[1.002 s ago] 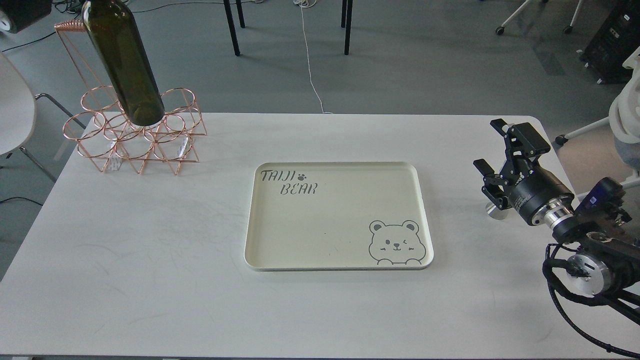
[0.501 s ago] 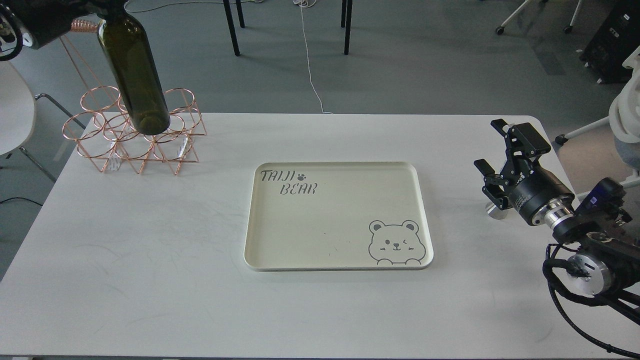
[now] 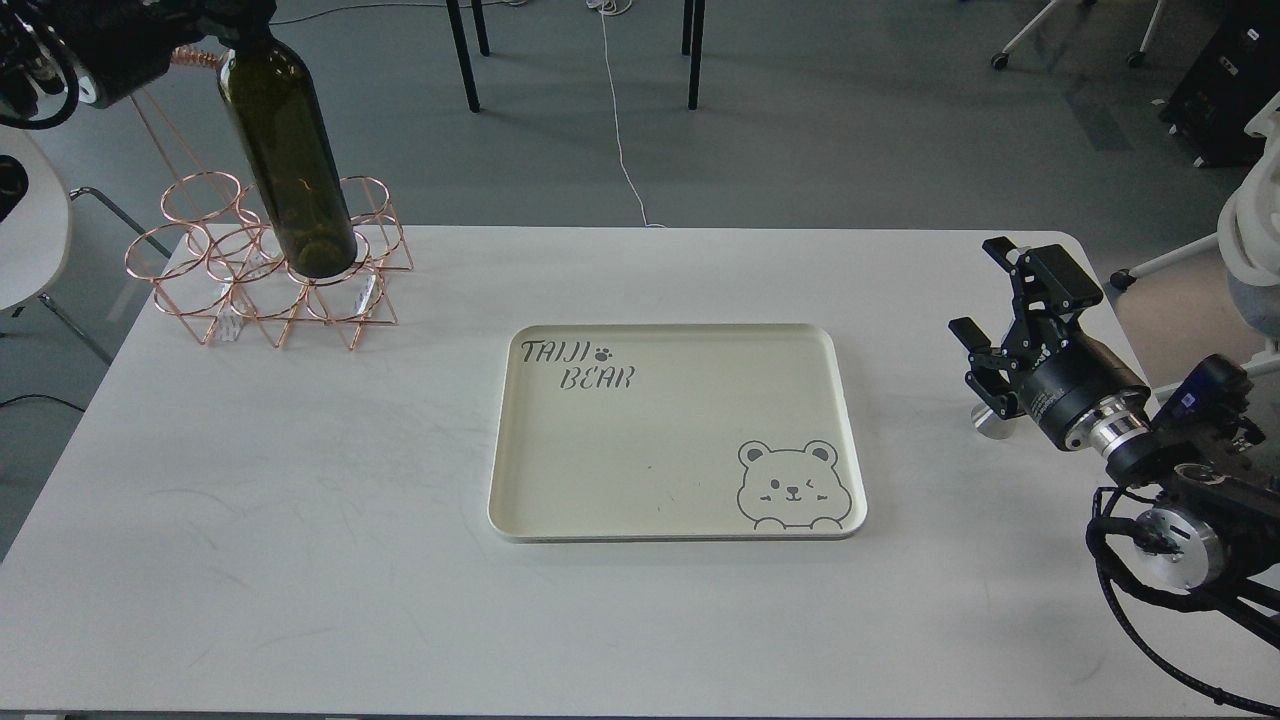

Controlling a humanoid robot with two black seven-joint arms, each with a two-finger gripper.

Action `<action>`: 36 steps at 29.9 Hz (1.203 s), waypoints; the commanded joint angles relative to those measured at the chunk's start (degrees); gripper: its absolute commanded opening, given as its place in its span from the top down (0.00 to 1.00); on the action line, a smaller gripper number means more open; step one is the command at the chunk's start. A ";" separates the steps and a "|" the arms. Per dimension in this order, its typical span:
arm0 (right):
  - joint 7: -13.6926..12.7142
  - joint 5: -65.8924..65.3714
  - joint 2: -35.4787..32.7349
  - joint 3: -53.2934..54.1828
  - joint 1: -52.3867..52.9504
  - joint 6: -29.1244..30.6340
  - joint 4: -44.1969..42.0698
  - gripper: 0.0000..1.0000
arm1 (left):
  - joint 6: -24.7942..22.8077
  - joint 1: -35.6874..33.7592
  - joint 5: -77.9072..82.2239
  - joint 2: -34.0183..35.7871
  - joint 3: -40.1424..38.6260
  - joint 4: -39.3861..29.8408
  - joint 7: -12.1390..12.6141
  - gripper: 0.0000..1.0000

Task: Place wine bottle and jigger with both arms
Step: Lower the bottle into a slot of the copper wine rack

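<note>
At the near right corner of the table (image 3: 300, 560), the thick joints of the right arm (image 3: 1180, 500) come in from the frame's edge and reach back along the right edge. Its gripper (image 3: 985, 325) hangs low over the table near that edge, with the two black fingers spread wide apart and nothing between them. Just under the nearer finger sits the jigger (image 3: 990, 424); only a small round piece of shiny steel shows beside the wrist, and the arm hides the rest, so I cannot tell whether it stands upright or whether the finger touches it.

In the middle of the table, a little to the right, lies a cream tray (image 3: 500, 450) with rounded corners. It bears the words TAIJI BEAR at its far left and a drawn bear face at its near right. Nothing lies in it.

At the far left corner stands a copper wire rack (image 3: 200, 290) made of rings and triangles. The bottle (image 3: 290, 160) is over the rack's right part, tilted with its top leaning left, its base at the rings; I cannot tell if it rests on them. The bottle's neck is hidden by the left gripper (image 3: 225, 20) at the frame's top edge, which appears clenched around it.
</note>
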 commanded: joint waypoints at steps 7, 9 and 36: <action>0.00 0.00 0.15 0.17 0.00 0.00 -0.09 0.01 | 0.00 -0.12 -0.09 -1.40 -0.03 2.09 0.00 0.92; 0.00 0.00 0.15 0.17 0.00 0.00 0.00 0.01 | 0.00 -0.29 -0.09 -1.92 -0.03 2.62 0.00 0.92; 0.00 -0.09 -0.02 0.17 -0.09 0.00 0.00 0.01 | 0.26 0.58 -4.48 -4.47 4.27 8.15 0.00 0.86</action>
